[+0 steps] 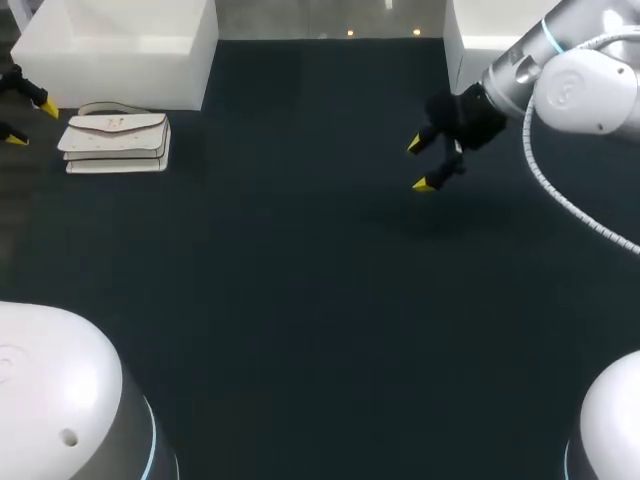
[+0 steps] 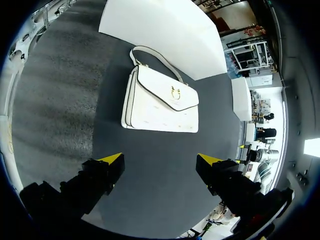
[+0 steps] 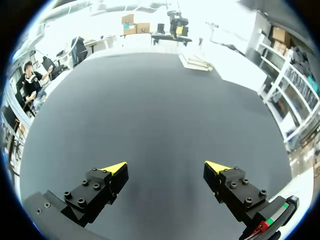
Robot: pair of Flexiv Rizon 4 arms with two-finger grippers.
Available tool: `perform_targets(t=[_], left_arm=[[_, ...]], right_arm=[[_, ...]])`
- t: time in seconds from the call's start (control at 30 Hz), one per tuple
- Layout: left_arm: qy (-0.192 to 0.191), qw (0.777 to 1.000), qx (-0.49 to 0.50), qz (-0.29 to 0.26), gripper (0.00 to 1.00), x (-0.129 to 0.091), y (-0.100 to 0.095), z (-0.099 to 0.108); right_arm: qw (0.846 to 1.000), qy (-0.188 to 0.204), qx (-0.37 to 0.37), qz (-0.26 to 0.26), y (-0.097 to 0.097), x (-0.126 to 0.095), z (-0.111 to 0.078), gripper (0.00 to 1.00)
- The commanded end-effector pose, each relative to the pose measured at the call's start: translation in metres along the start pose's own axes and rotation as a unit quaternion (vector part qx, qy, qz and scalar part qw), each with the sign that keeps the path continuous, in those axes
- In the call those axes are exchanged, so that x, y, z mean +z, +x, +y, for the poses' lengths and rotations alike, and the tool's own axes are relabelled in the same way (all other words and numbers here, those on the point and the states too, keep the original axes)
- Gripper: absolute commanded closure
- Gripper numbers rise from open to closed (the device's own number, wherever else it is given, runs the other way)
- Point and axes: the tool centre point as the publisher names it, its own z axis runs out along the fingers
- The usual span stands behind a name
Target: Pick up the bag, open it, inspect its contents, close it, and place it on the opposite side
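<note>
A white handbag [image 1: 116,141] with a flap, a gold clasp and a thin strap lies flat on the dark table at the far left. In the left wrist view the handbag [image 2: 161,101] lies ahead of my left gripper [image 2: 161,158], whose fingers stand wide open and clear of it. In the head view my left gripper [image 1: 28,118] shows its black fingers with their yellow tips at the left edge, just left of the bag. My right gripper [image 1: 419,164] hangs open over the right middle of the table, holding nothing. Bare mat lies under the right gripper [image 3: 166,165] in its own view.
A white box [image 1: 115,45] stands at the back left, right behind the bag. Another white box [image 1: 480,35] stands at the back right behind my right arm. The dark mat [image 1: 320,300] covers the table.
</note>
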Motion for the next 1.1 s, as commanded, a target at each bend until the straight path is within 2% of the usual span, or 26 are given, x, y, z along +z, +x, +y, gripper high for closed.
perform_targets(t=[0.03, 0.5, 0.83, 1.1], left_arm=[[-0.003, 1.000, -0.004, 0.015, 0.00, -0.001, -0.009, -0.006], [0.019, 0.999, -0.025, 0.037, 0.00, 0.002, -0.029, -0.014], [0.045, 0.997, -0.021, 0.065, 0.00, 0.023, -0.050, -0.042], [0.055, 0.995, -0.019, 0.077, 0.00, 0.041, -0.057, -0.063]], right_arm=[[1.000, -0.004, -0.001, 0.022, -0.008, 0.006, 0.001, 0.00], [1.000, -0.004, 0.021, 0.003, -0.009, 0.016, 0.004, 0.00], [1.000, -0.004, 0.021, 0.003, -0.009, 0.016, 0.004, 0.00], [1.000, -0.004, 0.021, 0.003, -0.009, 0.016, 0.004, 0.00]])
